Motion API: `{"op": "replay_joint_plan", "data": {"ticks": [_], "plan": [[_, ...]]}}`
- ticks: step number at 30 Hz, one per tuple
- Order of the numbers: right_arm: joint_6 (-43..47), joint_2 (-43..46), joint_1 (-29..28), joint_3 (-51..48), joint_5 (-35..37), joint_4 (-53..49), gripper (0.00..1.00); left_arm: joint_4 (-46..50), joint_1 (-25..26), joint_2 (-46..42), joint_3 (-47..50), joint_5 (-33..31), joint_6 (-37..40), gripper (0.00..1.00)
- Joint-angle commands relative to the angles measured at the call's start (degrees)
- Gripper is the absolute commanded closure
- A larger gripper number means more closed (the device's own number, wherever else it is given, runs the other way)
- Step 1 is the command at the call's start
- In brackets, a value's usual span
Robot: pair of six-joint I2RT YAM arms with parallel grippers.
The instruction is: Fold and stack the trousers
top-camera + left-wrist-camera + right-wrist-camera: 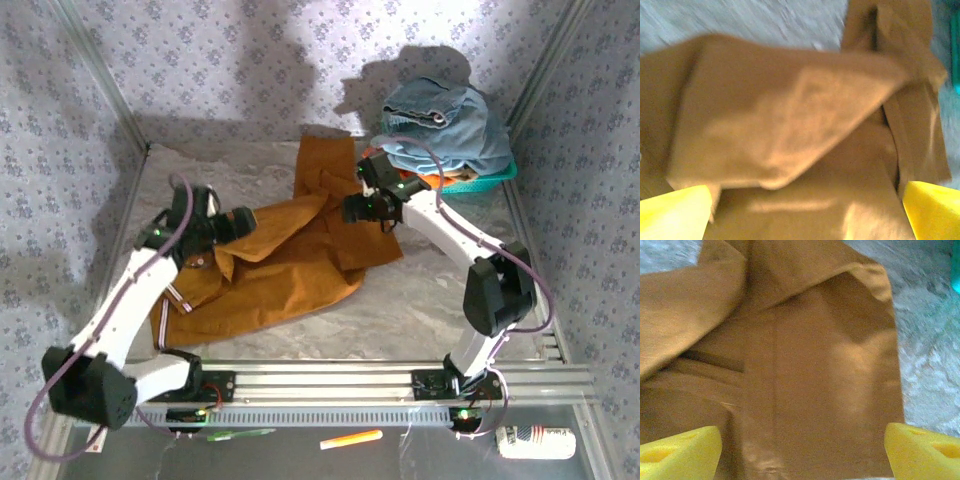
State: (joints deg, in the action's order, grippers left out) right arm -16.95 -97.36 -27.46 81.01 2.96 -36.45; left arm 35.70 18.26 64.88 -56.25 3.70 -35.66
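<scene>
The trousers (pixel 290 250) lie crumpled across the middle of the marbled surface (pixel 430 300), one leg reaching toward the far wall and the waist end, with its pale striped lining, near the left arm's base. The left tool (pixel 235 222) hangs over the left part of the cloth; from its wrist camera the yellow fingers (pixel 675 215) stand wide apart with nothing between them – open – above a triangular flap of the trousers (pixel 790 125) folded over the layers below. The right tool (pixel 362 205) sits at the right edge of the cloth, beside the far leg. Its wrist camera shows its fingers (pixel 920 450) equally spread and empty over a flat trouser leg (pixel 815 365), whose right edge meets bare surface (pixel 930 340). At the far right corner a light blue denim garment (pixel 450 125) is heaped on a teal basket (pixel 490 178), with a strip of orange cloth (pixel 430 180) peeking out beneath it – well apart from the trousers' main bulk.
</scene>
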Motion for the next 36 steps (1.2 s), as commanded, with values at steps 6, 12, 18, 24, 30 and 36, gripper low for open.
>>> {"op": "replay_joint_plan", "data": {"ticks": [6, 12, 18, 24, 30, 36], "plan": [[-0.16, -15.73, 3.82, 12.27, -6.60, 2.59, 0.15, -8.92, 6.08, -0.10, 16.13, -3.05, -6.99, 0.16], [-0.93, -29.29, 2.28, 26.53, -5.89, -1.96, 0.13, -9.54, 6.00, -1.63, 21.64, -4.14, -8.27, 0.21], [-0.99, -37.06, -0.27, 30.07, -2.96, -5.79, 0.12, -8.26, 5.33, -3.27, 21.98, -4.84, -6.90, 0.21], [-1.97, -39.38, -3.85, 24.64, -0.75, -5.39, 0.40, -8.55, 4.20, -3.11, 21.62, -4.81, -5.70, 0.21], [-2.34, -36.61, -3.32, 21.59, -1.37, -4.26, 1.00, -8.34, 3.73, -4.00, 21.39, -4.24, -4.81, 0.22], [-2.18, -22.18, -5.94, 19.00, 2.74, -1.70, 1.00, -7.38, 2.53, -6.95, 21.70, -4.40, -4.07, 0.26]]}}
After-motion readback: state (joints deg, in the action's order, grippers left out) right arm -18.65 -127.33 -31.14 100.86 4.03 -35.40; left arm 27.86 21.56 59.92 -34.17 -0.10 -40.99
